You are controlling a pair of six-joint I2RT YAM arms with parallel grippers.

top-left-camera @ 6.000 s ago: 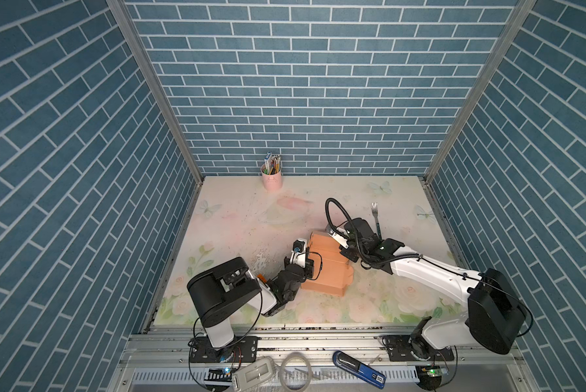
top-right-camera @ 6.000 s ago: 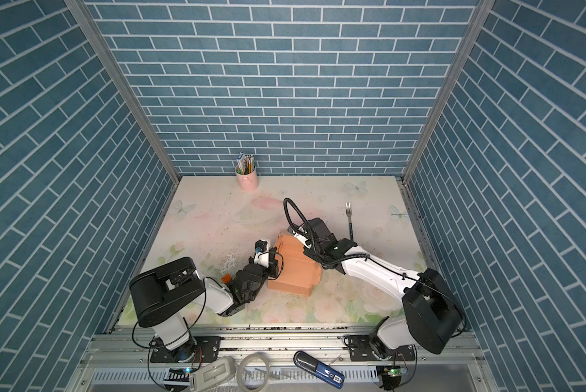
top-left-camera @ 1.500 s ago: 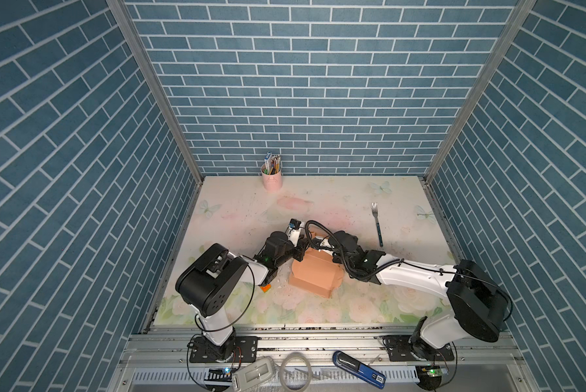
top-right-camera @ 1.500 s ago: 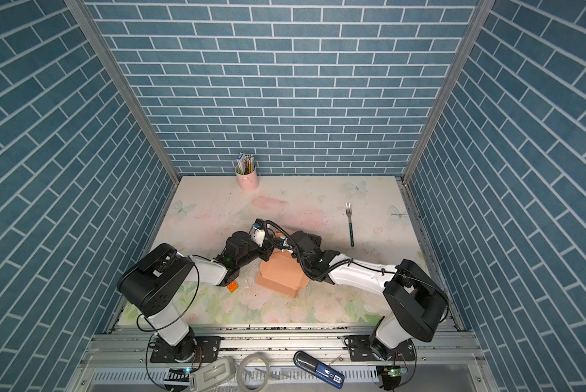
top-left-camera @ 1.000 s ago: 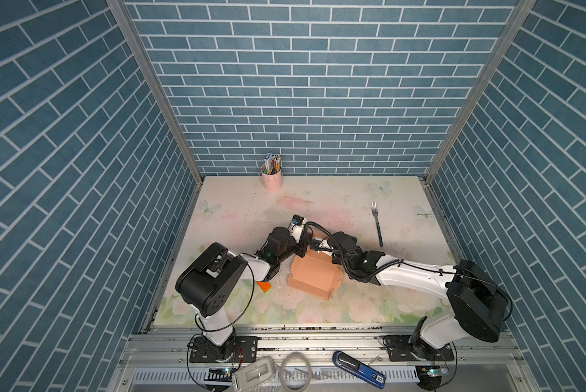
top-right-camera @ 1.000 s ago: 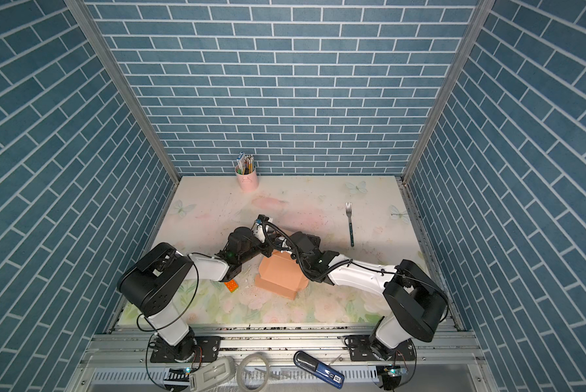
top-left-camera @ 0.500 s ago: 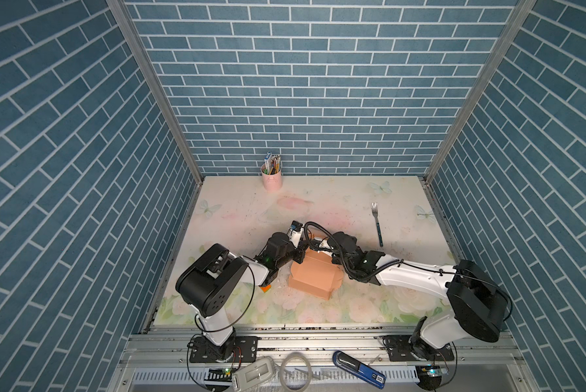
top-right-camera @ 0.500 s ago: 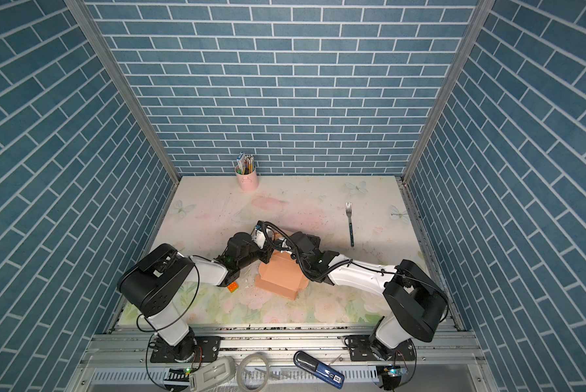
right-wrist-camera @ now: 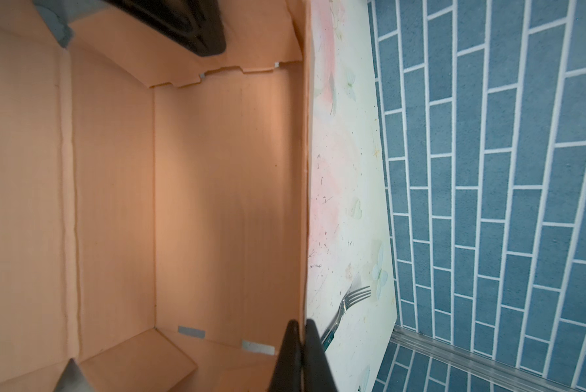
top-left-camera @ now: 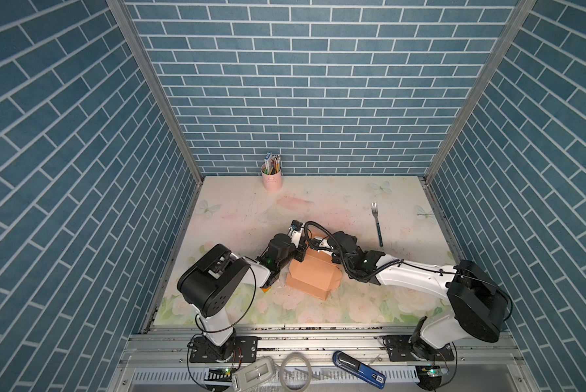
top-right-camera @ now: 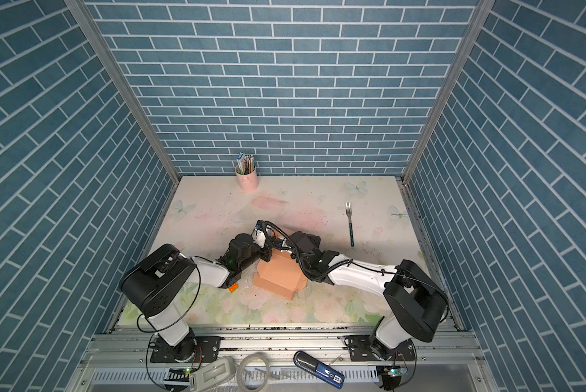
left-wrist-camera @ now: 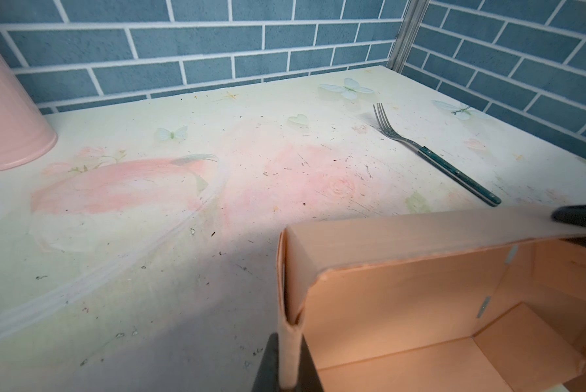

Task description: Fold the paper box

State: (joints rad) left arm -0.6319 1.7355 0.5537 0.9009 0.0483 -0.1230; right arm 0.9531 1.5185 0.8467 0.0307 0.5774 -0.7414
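Left wrist view showed the left pincer [left-wrist-camera: 289, 356] clenched on a wall edge of the peach-orange thin cardboard paper box [left-wrist-camera: 403, 305], the right pincer [right-wrist-camera: 301, 339] clamped on another wall's rim, the open box resting on the floral tabletop [top-left-camera: 244, 210], a metal fork [top-left-camera: 378, 225] well apart.

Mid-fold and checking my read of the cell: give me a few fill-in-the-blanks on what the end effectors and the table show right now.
1. The left end effector and the right end effector are both ____ on a wall of the paper box.
2. The fork lies on the table with its tines pointing ____ from the robot's bases.
3. The cup at the table's far edge is coloured ____.

Missing words: shut; away; pink.
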